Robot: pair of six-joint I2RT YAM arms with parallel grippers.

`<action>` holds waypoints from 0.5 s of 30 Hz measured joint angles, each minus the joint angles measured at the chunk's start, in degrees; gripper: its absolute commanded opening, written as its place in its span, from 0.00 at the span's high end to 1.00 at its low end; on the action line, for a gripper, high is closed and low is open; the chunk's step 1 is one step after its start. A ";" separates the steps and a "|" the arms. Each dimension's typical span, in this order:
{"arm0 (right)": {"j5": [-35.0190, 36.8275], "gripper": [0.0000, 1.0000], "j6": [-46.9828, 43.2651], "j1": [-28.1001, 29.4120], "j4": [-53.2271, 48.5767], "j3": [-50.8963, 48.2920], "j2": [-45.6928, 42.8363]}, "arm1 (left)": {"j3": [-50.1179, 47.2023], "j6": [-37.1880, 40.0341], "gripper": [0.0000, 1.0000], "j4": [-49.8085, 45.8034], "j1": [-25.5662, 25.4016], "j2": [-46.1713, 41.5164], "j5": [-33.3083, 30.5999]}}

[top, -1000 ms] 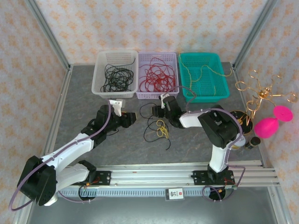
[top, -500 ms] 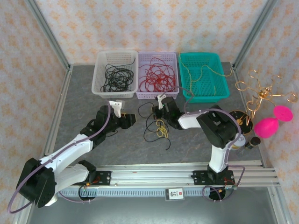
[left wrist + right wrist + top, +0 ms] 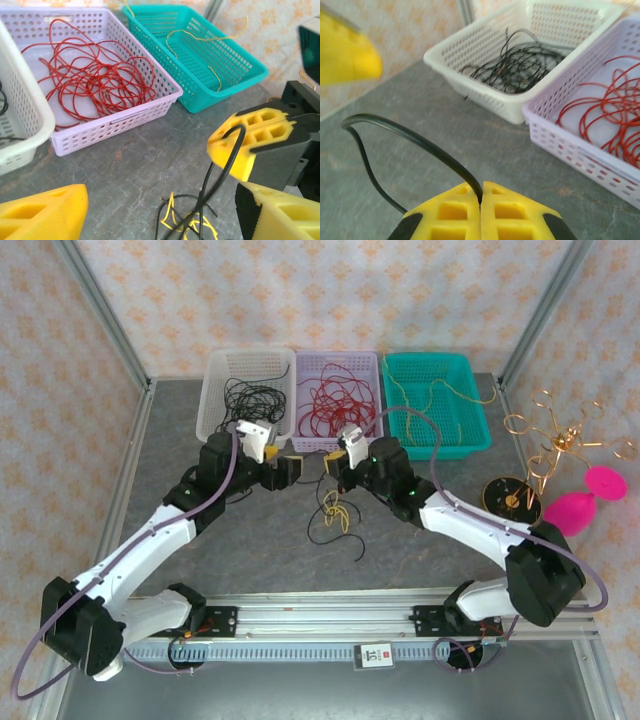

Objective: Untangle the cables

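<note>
A small knot of black and yellow cables (image 3: 338, 515) lies on the grey table in front of the baskets, and the left wrist view has it low down (image 3: 192, 222). My right gripper (image 3: 333, 468) is shut on a black cable (image 3: 415, 137) that loops up out of the knot. Its closed yellow fingers (image 3: 245, 145) pinch the strand. My left gripper (image 3: 293, 468) hangs open just left of the right one. Its yellow fingers (image 3: 42, 212) are spread wide with nothing between them, above and to the left of the knot.
Three baskets line the back: a white basket (image 3: 215, 425) with black cables, a lilac basket (image 3: 335, 445) with red cables and a teal basket (image 3: 440, 445) with a yellow cable. A gold wire stand (image 3: 560, 435), pink shapes (image 3: 575, 510) and a black disc (image 3: 510, 495) stand at the right.
Both grippers have risen and moved back toward the baskets. The right one has pulled the black cable up from the knot, and the left gripper has opened wider beside it.
</note>
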 measured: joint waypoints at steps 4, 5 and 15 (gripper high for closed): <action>-2.43 1.00 -2.51 0.00 -5.25 1.18 -1.40 | 2.91 4.68 0.23 -2.84 0.00 2.21 2.93; -2.84 1.00 -2.91 0.00 -5.88 1.18 -2.16 | 3.19 5.68 0.23 -3.39 0.00 2.62 3.85; -5.29 1.00 -4.07 0.00 -7.87 1.62 -4.85 | 2.56 10.43 0.21 -5.68 -0.04 1.05 11.91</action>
